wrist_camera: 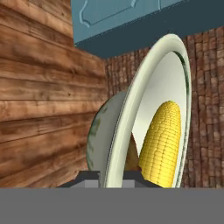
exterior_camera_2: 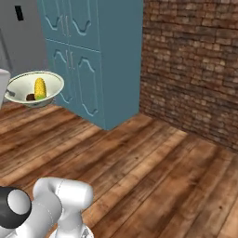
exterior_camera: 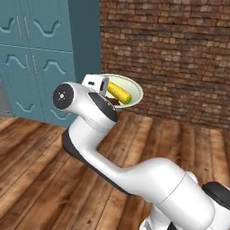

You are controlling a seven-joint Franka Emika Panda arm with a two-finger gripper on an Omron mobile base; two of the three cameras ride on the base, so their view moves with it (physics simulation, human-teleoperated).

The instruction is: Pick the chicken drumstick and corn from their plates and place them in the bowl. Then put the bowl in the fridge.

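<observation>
Now you have the fridge (exterior_camera_2: 18, 32) as the thing to steer for: in the right base view its grey steel front stands at the upper left, beyond the teal cabinets (exterior_camera_2: 88, 51), and the bowl hangs just in front of it. So the goal lies ahead and to the left of where the arm carries its load, with the brick wall (exterior_camera_2: 195, 65) off to the right and bare wood floor (exterior_camera_2: 139, 167) under everything. You cannot tell from here whether the fridge door is open.

Next, the bowl (exterior_camera: 133, 88): it rides in the air at the arm's end, well above the floor, with its rim tilted a little toward the base cameras. In the hand view you see it edge-on, the rim rising straight up from between the finger tips.

Then the corn (exterior_camera: 119, 93): it lies inside the bowl, its long axis running across the bowl from the gripped side toward the far rim. The drumstick (exterior_camera_2: 30, 97) sits dark and low beside it, touching the cob near the bottom of the bowl.

Last, the gripper (wrist_camera: 111, 178): its jaws are pressed nearly together, pinching the bowl's thin rim, one tip inside and one outside. Judge the hold as narrow, so keep the bowl level as you swing left
</observation>
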